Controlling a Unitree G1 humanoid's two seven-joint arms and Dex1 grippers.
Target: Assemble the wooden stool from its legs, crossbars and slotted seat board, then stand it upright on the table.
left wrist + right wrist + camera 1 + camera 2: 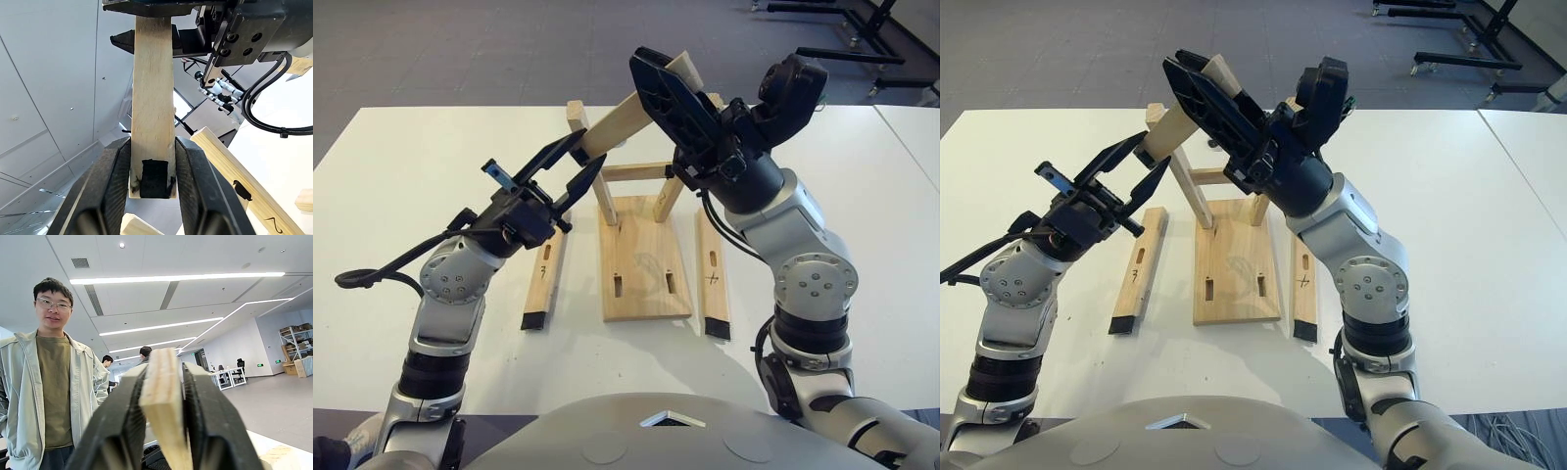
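A wooden crossbar (pixel 622 117) hangs slanted in the air over the table's far middle, held at both ends. My left gripper (pixel 587 152) is shut on its lower end, which has a black pad (pixel 154 178). The upper end sits in my right gripper (pixel 664 70), whose fingers (pixel 127 416) are shut flat on the wood (pixel 164 391). Below them the slotted seat board (pixel 641 259) lies flat. One loose leg (pixel 543 279) lies to its left and another (pixel 713 274) to its right. On the board's far end stands a partial frame of two legs joined by a crossbar (pixel 636 171).
The white table (pixel 401 196) has bare room at the left and at the far right (pixel 871 196). A short wooden end (pixel 576 116) sticks up behind the held crossbar. Dark floor lies beyond the table's far edge.
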